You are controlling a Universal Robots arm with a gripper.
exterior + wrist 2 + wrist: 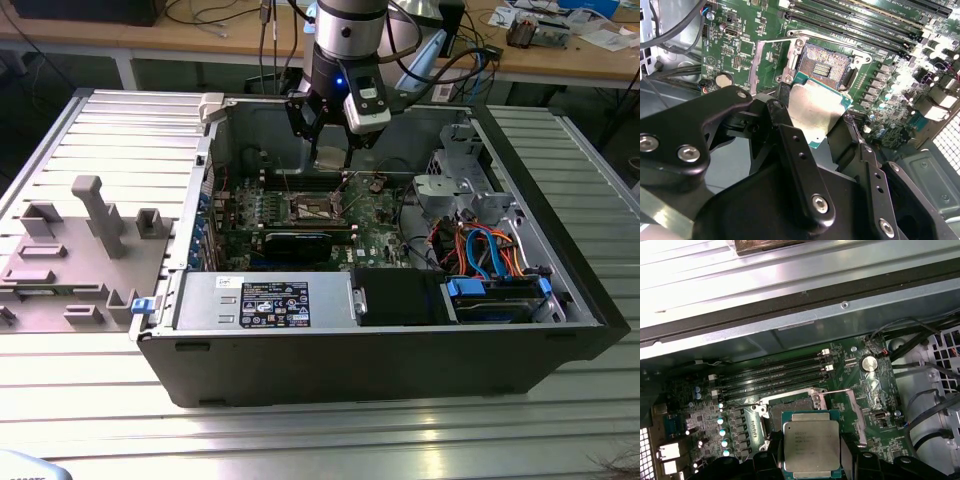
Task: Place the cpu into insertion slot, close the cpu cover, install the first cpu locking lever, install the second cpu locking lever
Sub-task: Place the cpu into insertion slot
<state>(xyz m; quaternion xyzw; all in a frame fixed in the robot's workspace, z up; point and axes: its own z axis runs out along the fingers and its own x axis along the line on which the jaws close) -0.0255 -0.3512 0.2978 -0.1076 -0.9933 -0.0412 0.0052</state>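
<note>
Hand (816, 125) clamps chip (812, 447) by opposite edges, aloft near open socket (792, 410); exterior view: hand at socket's 12 o'clock. Chip likely light, stiff, fragile; edge grip only.

Ribbed aluminium table (300, 435) carries the open black PC case (370, 365). Grey moulded fixture tray (70, 265) sits just beside it, exterior view's left.

We see a big open computer case (380, 350) lying on a ribbed metal tabletop (300, 440). The robot arm (345, 40) reaches down into it. Its end effector (330, 155) hangs over the insertion slot (318, 208) on the green board (380, 215). A grey holder (60, 270) sits at the exterior view's left of the case.
</note>
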